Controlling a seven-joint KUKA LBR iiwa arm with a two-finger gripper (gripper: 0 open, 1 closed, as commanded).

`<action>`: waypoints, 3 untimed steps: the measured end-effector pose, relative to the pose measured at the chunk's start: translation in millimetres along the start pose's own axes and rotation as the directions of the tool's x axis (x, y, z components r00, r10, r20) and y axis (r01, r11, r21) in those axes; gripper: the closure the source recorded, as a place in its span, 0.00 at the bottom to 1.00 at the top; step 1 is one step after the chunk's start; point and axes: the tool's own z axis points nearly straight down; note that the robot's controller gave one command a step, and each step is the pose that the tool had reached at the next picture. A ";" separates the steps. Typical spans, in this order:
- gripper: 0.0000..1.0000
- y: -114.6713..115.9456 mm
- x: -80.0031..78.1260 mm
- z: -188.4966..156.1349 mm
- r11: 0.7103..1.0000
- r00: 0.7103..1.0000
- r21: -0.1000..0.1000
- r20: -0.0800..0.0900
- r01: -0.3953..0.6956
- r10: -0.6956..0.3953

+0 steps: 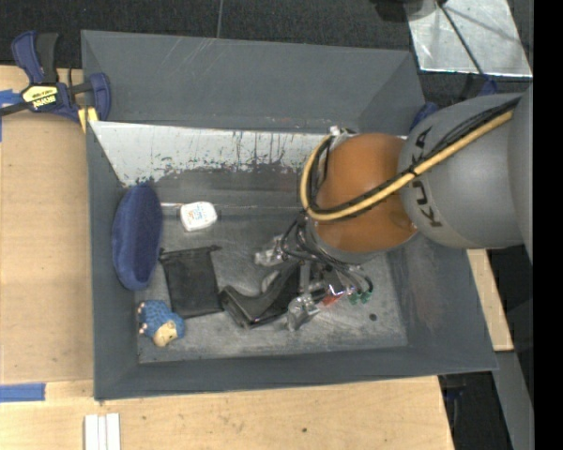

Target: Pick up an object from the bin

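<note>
I see the gripper (305, 293) low at the bin's (105, 298) 5 o'clock, just beside a black angled piece (253, 306) at its 9 o'clock; whether it is open, I cannot tell.

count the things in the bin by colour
blue: 1, pouch
white: 1, small case
black: 2, pad and bent piece
blue and yellow: 1, toy
total: 5
</note>
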 end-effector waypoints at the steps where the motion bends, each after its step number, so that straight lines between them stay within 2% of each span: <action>1: 0.00 -7.0 3.0 -1.0 0.996 0.996 0.001 -0.003 -0.092 0.092; 2: 0.00 -21.0 0.2 25.9 0.983 0.983 -0.002 -0.007 -0.185 0.185; 3: 0.00 -20.3 -0.1 24.5 0.984 0.984 0.000 -0.006 -0.180 0.180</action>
